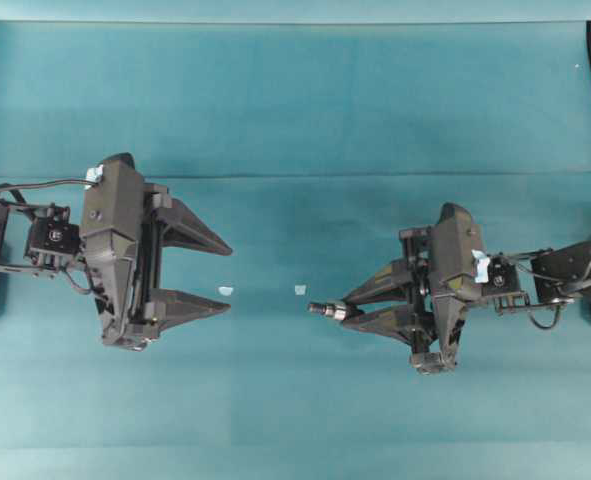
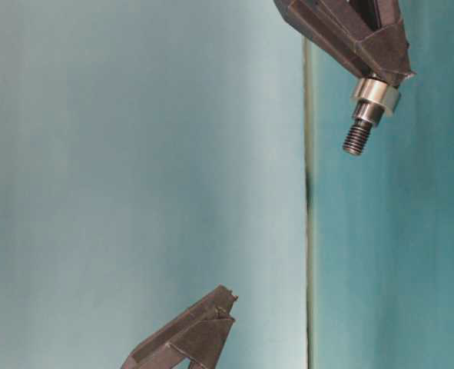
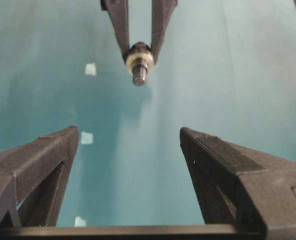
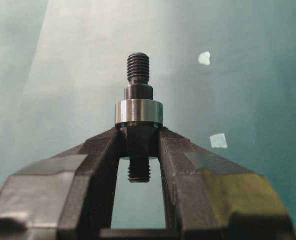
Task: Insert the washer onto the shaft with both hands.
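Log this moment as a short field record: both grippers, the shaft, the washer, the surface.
left gripper: black, triangular fingers, open, empty
right gripper: black, shut on the shaft
shaft: short dark grey threaded metal rod, held off the surface, pointing at the left gripper
washer: silvery metal ring, seated around the shaft
surface: teal cloth, pale tape scraps

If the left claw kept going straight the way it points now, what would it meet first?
Most likely the threaded tip of the shaft held in the right claw; the open left claw faces it across bare cloth, though heights may differ.
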{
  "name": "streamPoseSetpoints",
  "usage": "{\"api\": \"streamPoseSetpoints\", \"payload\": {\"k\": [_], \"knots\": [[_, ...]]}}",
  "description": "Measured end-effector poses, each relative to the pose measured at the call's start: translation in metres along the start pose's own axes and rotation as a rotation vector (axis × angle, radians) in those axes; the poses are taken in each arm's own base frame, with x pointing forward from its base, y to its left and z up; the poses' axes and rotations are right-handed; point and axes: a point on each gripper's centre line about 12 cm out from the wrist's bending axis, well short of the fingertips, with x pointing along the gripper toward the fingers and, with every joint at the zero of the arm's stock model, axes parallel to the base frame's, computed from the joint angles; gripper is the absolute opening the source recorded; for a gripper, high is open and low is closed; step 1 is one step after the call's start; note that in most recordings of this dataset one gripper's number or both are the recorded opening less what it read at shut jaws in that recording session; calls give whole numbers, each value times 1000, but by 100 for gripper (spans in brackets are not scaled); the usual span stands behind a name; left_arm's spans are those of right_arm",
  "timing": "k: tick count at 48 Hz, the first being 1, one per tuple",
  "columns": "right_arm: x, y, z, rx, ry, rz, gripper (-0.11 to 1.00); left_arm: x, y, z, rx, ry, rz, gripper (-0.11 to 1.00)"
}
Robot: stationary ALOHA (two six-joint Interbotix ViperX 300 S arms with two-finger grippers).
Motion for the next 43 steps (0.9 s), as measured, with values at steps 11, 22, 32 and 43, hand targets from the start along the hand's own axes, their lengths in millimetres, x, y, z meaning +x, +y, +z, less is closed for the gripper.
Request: {"api": "streamPoseSetpoints", "payload": {"k": [11, 22, 32, 43], "knots": [[0, -1, -1, 0, 13, -5, 0, 0, 0, 0, 1, 0, -1, 88], [0, -1, -2, 1, 19, -6, 0, 0, 0, 0, 0, 0, 0, 88], [0, -1, -2, 0, 19, -7, 0, 0, 0, 0, 0, 0, 0, 88], [0, -1, -2, 0, 19, -7, 0, 0, 0, 0, -2, 2, 0, 88]]}}
